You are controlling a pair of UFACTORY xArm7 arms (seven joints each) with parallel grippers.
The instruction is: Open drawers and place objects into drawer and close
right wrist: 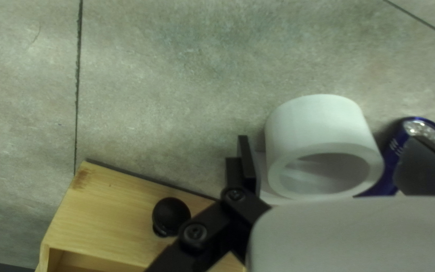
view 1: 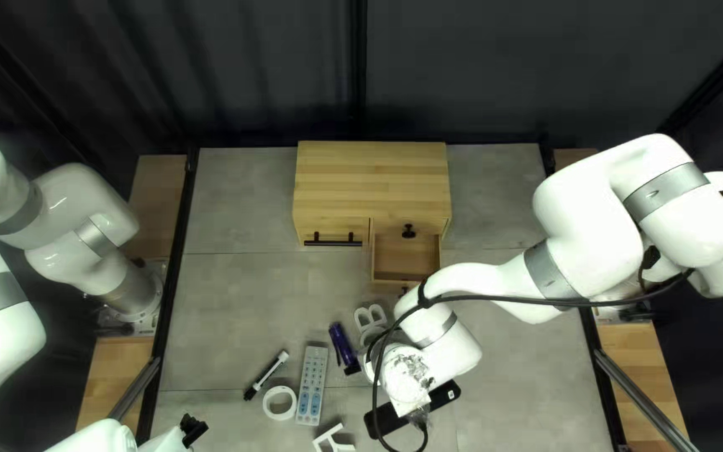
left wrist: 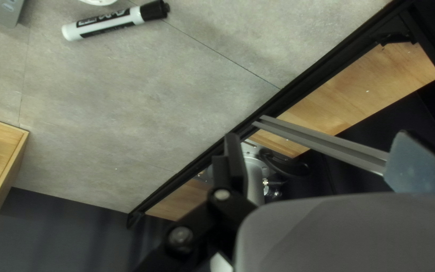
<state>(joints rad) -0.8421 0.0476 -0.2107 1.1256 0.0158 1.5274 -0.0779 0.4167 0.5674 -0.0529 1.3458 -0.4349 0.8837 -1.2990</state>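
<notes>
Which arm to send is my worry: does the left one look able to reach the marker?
Probably yes: the open left gripper is near the marker and nothing seems to stand between them, though the white ring close beside it may crowd the grip.

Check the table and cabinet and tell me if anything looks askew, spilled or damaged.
Nothing stands out: I see no spill or damage. The drawer standing open on the cabinet fits the task, as do the marker and remote lying loose. My right arm hides part of the table.
</notes>
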